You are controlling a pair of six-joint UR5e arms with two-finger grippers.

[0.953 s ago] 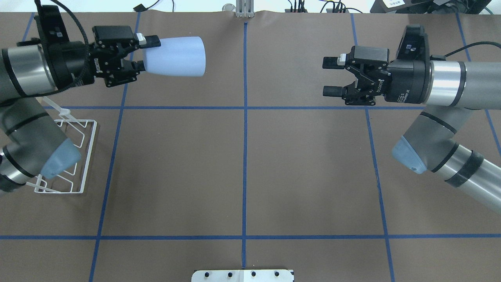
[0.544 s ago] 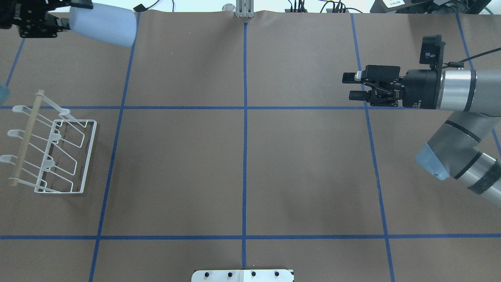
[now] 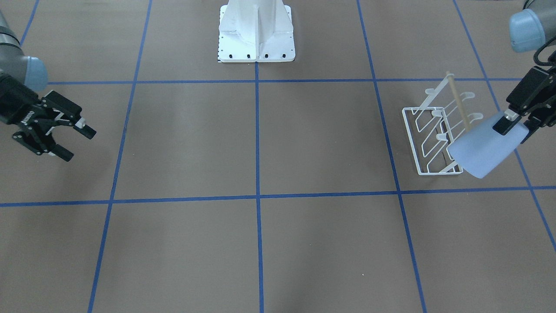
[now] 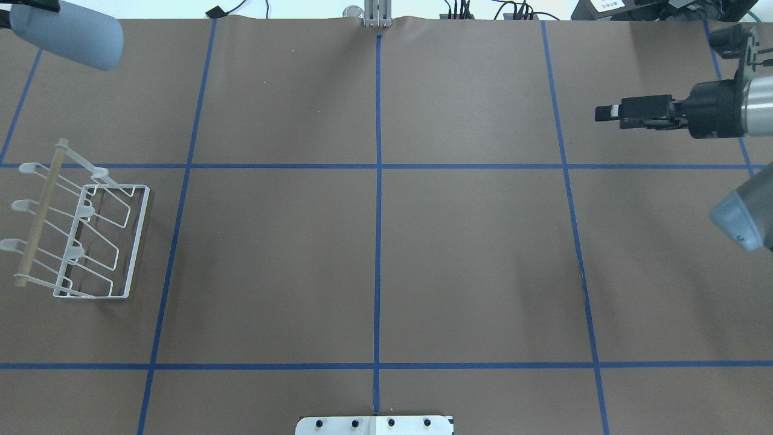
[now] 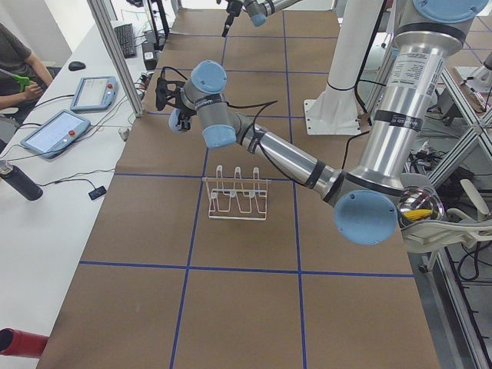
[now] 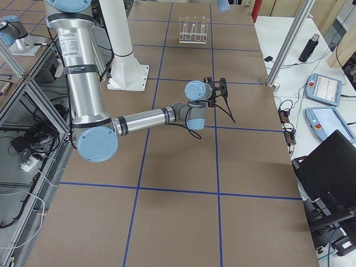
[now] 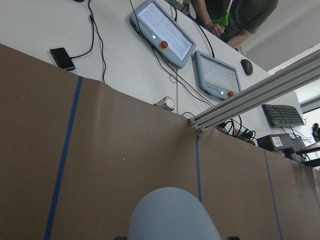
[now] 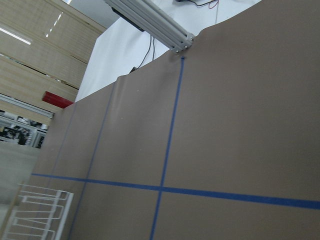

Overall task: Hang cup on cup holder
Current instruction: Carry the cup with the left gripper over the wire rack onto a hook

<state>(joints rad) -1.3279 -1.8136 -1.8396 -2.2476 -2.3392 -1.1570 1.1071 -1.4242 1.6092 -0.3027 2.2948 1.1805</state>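
gripping the cup [image 3: 482,152] by its narrow closed end with the fingers [image 3: 504,124] of the left gripper [image 3: 516,127], with one dark pad pressed flat on the pale blue wall. carrying it in the air, tilted, with the wide rim aimed away from the wrist and somewhat downward. in the left wrist view, only a rounded blue body at the bottom edge, with brown paper beyond.

not yet on any prong [image 4: 20,205] of the cup holder [image 4: 137,241]. from the front, overlapping the cup holder's near corner; from overhead, up in the far corner and well apart from it. so judged to be hanging high above the surface [image 4: 272,272], off the side of the cup holder away from the robot.

across the surface, nothing in the right gripper [image 3: 78,145], with its fingers spread apart, well away from both cup and cup holder. no brace on the white wire cup holder, topped by its wooden rod [image 4: 41,211] and resting on the paper alone.

likely trouble from here:
- a slip or pivot in a pinch taken on a tapered, smooth-looking end, brought on by a quick swing toward the prong.
- equally possible, a rim meeting the slanted prong off-angle, catching the flat tip or the wooden rod, and shoving or tipping a light frame with nothing to pin it.
- also a release too soon, before seating the rim well down the prong, and a tumble to the paper.
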